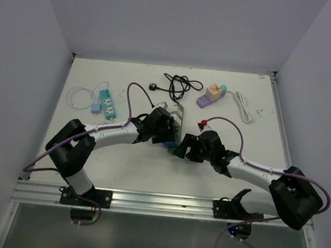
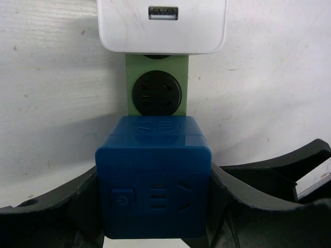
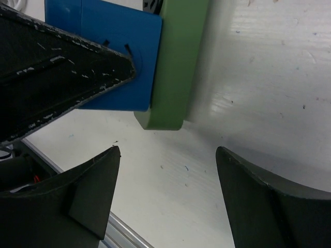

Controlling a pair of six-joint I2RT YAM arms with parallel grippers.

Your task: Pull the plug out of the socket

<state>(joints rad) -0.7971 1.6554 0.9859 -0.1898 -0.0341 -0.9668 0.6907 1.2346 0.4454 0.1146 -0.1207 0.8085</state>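
Clearly the green socket strip (image 2: pixel 133 64) lies flat on the table (image 1: pixel 121 161), its long axis running away from the arm bases. The blue cube plug (image 2: pixel 153 155) sits on the strip's near end, its button-and-socket face toward the left wrist camera. A white adapter (image 2: pixel 163 26) sits on the strip's far end. The left gripper (image 2: pixel 155 206) reaches in from the strip's left, fingers clamped on the cube's two sides. The right gripper (image 3: pixel 168 175) comes from the strip's right, jaws spread, holding nothing, with the strip's near end just ahead.

Bright, even light; soft shadows, mild sheen on the table (image 3: pixel 269 77); nearest edges perhaps slightly blurred.
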